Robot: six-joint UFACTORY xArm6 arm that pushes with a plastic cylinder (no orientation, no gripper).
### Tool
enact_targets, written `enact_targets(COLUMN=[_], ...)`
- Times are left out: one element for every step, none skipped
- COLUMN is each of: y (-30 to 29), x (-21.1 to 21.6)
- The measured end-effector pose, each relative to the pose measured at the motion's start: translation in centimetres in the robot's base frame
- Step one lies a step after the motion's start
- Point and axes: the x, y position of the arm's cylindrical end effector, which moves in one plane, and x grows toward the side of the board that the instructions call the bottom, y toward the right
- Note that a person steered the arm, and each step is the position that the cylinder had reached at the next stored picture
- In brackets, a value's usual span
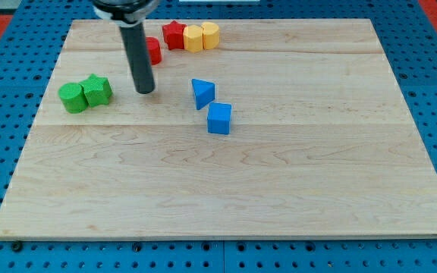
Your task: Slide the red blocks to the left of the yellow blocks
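Wooden board. My tip, bare rod holding nothing, just below a red block half hidden behind the rod, shape unclear. Red star touches yellow block; second yellow block adjoining, top centre.

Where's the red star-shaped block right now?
The red star-shaped block sits near the view's top edge, touching the yellow block on its right; another red block lies to its lower left.
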Motion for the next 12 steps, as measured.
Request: enact_targets(y=[-1.3, -1.3, -3.1, -1.5, 3.0, -2.1, -1.4, -0.3, -1.0, -5.4, -1.9, -0.5], x=[-0.1, -0.1, -0.9, -3.4, -6.7, -5.7, -7.2, -9.6, -11.5, -11.8, -13.7, -14.2])
